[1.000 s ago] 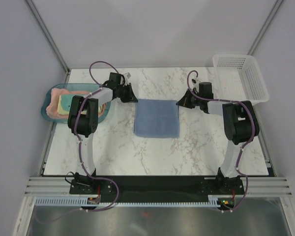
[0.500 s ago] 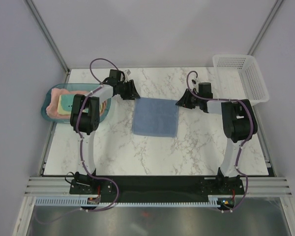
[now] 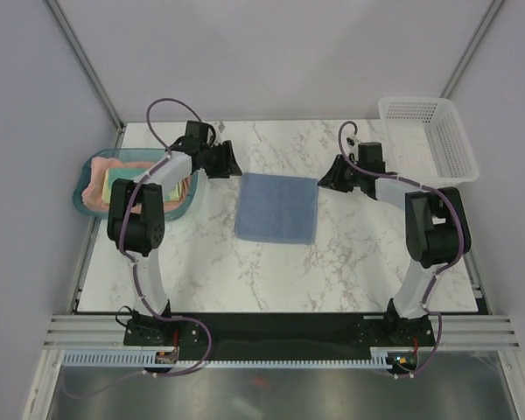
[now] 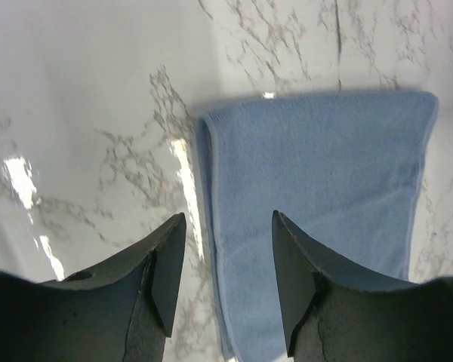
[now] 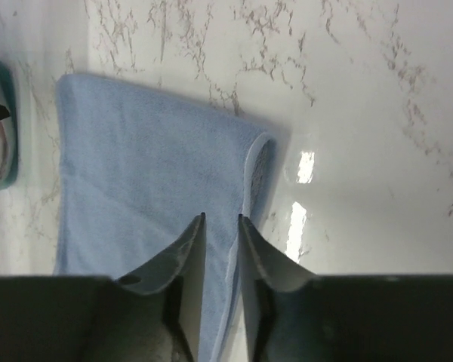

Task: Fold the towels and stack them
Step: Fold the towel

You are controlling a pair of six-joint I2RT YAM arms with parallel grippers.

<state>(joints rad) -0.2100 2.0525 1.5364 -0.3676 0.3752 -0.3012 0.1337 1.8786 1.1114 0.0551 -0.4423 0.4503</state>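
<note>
Marble table (image 3: 210, 262) bears a limp blue towel (image 3: 277, 207), likely best pinched at corners; left gripper (image 4: 226, 226) and right gripper (image 5: 220, 222) gape empty.

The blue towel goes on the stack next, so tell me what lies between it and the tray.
Nothing loose: only bare marble separates the blue towel from the teal tray. The left arm hangs over that gap, its hand open by the towel's far left corner.

Lab enclosure: grey panel walls (image 3: 245, 52), aluminium rails (image 3: 280, 330), marble tabletop (image 3: 280, 271).
</note>
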